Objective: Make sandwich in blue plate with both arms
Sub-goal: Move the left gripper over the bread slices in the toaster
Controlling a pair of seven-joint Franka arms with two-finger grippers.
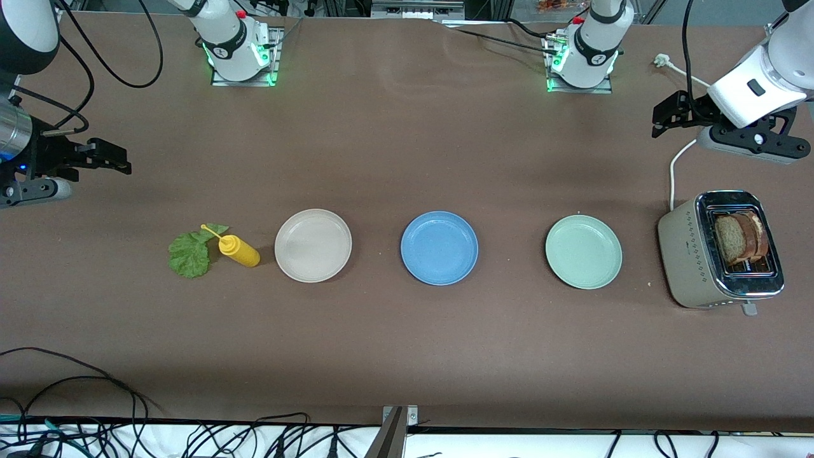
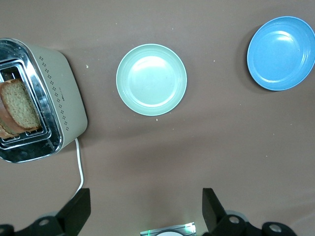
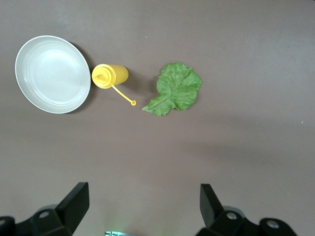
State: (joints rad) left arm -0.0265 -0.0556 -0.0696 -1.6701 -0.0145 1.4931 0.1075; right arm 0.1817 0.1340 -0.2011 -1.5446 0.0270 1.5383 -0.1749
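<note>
Three plates sit in a row across the middle of the table [image 1: 394, 146]: a beige plate [image 1: 313, 245] toward the right arm's end, the blue plate [image 1: 439, 247] in the center and bare, and a pale green plate [image 1: 584, 251] toward the left arm's end. Near the table edge at the left arm's end stands a toaster [image 1: 690, 254] with two bread slices [image 1: 738, 238] upright in its slots; their lower halves are hidden inside, and its white cord [image 1: 674, 168] runs partly under the left gripper [image 1: 661, 121]. That gripper hangs above the table near the toaster, jaws apart and empty. A lettuce leaf [image 1: 189, 254] lies flat beside a yellow squeeze bottle [image 1: 239, 250], which stands upright just beside the beige plate, its nozzle tip over the leaf's edge. The right gripper [image 1: 117, 159] hangs over the table at the right arm's end, jaws apart, holding nothing; its arm is cut off by the frame.
</note>
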